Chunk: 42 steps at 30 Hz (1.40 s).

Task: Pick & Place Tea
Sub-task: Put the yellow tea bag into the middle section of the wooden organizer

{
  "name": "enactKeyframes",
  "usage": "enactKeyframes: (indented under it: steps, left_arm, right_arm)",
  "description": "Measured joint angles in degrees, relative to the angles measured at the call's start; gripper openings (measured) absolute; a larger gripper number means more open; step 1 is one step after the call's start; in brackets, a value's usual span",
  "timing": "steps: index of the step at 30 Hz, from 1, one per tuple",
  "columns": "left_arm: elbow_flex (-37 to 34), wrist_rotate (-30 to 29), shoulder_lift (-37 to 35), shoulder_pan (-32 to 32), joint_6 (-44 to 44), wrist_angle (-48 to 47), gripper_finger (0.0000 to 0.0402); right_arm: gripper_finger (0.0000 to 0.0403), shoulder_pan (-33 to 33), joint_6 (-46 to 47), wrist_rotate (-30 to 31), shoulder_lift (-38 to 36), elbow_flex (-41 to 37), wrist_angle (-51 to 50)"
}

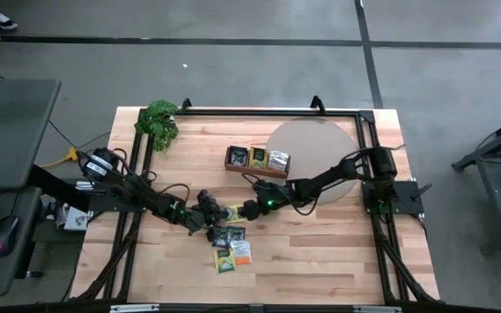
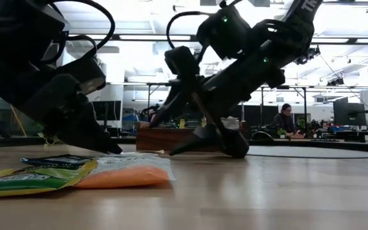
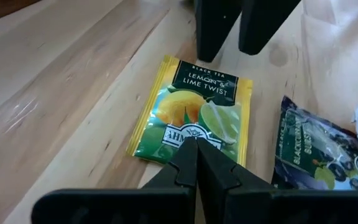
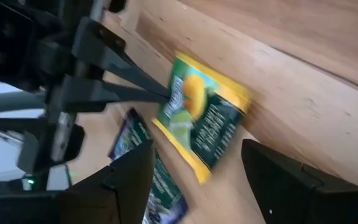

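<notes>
A: Where is the sachet placed relative to the two sets of jaws?

B: The lemon-lime sachet [image 3: 191, 115] is seen flat on the surface [image 1: 320, 252], between the left gripper [image 3: 196, 163] and the right gripper [image 4: 197, 180]. One short edge of the sachet is met by the closed tips of the left jaws; whether it is pinched or merely pressed cannot be told. The right jaws are held wide apart, one finger on each side of the opposite end, with nothing gripped.

A: How is its long axis laid?

B: It is laid roughly along the line joining the two grippers, so the sachet is approached end-on by both. In the high view, the meeting point is found just in front of the wooden tray [image 1: 257, 162], toward the near edge of the surface.

A: Which arm is judged nearer?

B: The left tips are at the sachet's edge; the right jaws are just beside it, and a closing on the free end is judged likely.

A: How is the sachet described?

B: A yellow border, a dark green band lettered "Lemon & Lime Twist", and pictured fruit are shown. A dark blackcurrant sachet [image 3: 309, 155] is seen just beside it, and further sachets [image 1: 230, 246] are scattered nearby.
</notes>
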Motion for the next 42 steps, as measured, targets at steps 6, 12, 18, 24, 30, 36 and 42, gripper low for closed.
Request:
enactKeyframes:
  steps: [6,12,18,24,30,36,42]
  left_arm:
    - [0.03,0.06,4.46,0.02,0.13,8.00,0.0000]
    - [0.03,0.19,6.92,0.04,1.34,12.65,0.0000]
    - [0.03,0.19,6.92,0.04,1.29,12.65,0.0000]
    - [0.04,0.15,6.94,0.04,1.27,12.66,0.0000]
    - [0.17,0.06,7.20,0.07,2.50,15.03,0.0000]
    - [2.04,0.09,7.20,0.09,4.56,14.55,0.0000]
    - [2.81,-0.28,7.16,0.07,4.27,12.79,0.0000]
  right_arm:
    - [0.0236,0.04,0.16,1.20,0.60,-0.04,1.33]
    - [0.0236,0.61,-0.67,0.54,0.71,-0.06,1.10]
    - [0.0236,1.23,-0.79,-6.88,0.76,-0.02,-1.36]
    - [0.0236,1.73,0.37,-3.21,0.75,-0.05,-1.68]
    - [0.0230,1.73,0.13,-2.97,0.84,1.47,-2.73]
    - [0.0200,1.77,-3.56,-2.57,1.10,5.11,-6.64]
    - [0.0149,1.77,-5.76,-2.77,1.22,6.28,-7.90]
